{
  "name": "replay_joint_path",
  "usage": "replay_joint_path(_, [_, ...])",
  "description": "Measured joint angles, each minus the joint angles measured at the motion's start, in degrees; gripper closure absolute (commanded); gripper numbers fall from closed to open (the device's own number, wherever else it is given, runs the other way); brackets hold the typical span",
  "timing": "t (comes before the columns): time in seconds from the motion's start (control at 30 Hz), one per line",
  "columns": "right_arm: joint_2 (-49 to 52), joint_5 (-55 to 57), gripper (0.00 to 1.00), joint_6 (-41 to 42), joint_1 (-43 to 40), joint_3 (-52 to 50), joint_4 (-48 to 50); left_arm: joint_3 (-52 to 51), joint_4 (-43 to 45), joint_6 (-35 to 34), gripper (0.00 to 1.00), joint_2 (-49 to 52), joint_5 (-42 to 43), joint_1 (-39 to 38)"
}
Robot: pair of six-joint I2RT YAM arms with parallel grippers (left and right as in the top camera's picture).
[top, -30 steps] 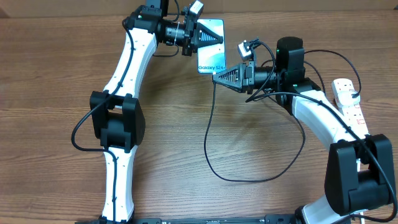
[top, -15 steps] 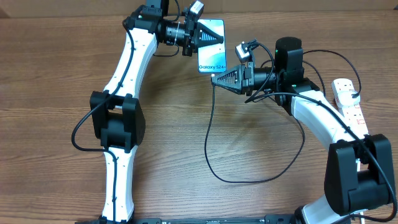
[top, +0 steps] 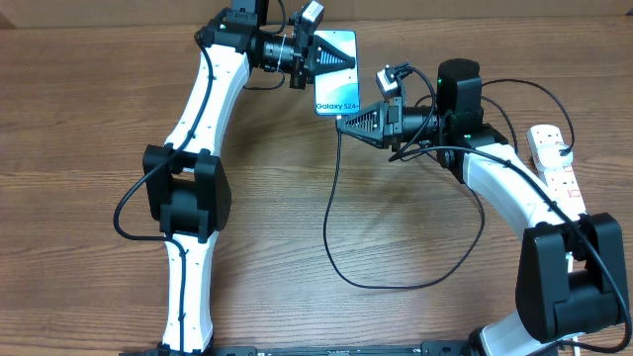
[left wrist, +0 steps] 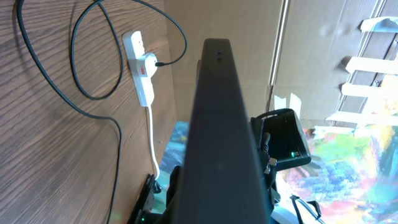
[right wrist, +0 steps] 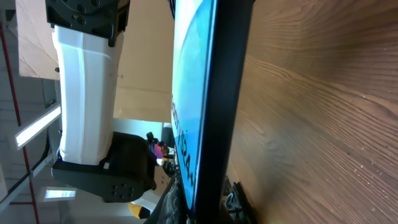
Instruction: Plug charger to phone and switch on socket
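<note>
In the overhead view my left gripper (top: 328, 55) is shut on the top of the phone (top: 338, 95), a blue-white screen reading "Galaxy S24", held tilted above the table. My right gripper (top: 344, 123) is shut on the connector end of the charger (top: 330, 213) and sits right at the phone's lower edge. I cannot tell whether the tip is in the port. The thin black cable hangs down and loops to the right. The left wrist view shows the phone's dark edge (left wrist: 219, 118). The right wrist view shows its edge and blue screen (right wrist: 214, 93). The white socket (top: 554, 163) lies at the far right.
The socket with its red switch, white plug and white lead also shows in the left wrist view (left wrist: 142, 68), with the black cable (left wrist: 74, 93) curling beside it. The wooden table (top: 89, 148) extends to the left. My left arm's white link (right wrist: 81, 93) stands beyond the phone.
My right gripper has stayed at the phone's lower edge, with the cable end. The left gripper and phone have stayed still.
</note>
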Motion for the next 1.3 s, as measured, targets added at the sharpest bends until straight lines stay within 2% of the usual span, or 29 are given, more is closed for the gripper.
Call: replay_joint_path(1.3, [0.00,-1.95,0.96,0.15,0.37,0.00,1.20,0.00,-0.04,0.15,0.96,0.00,1.92,-0.02])
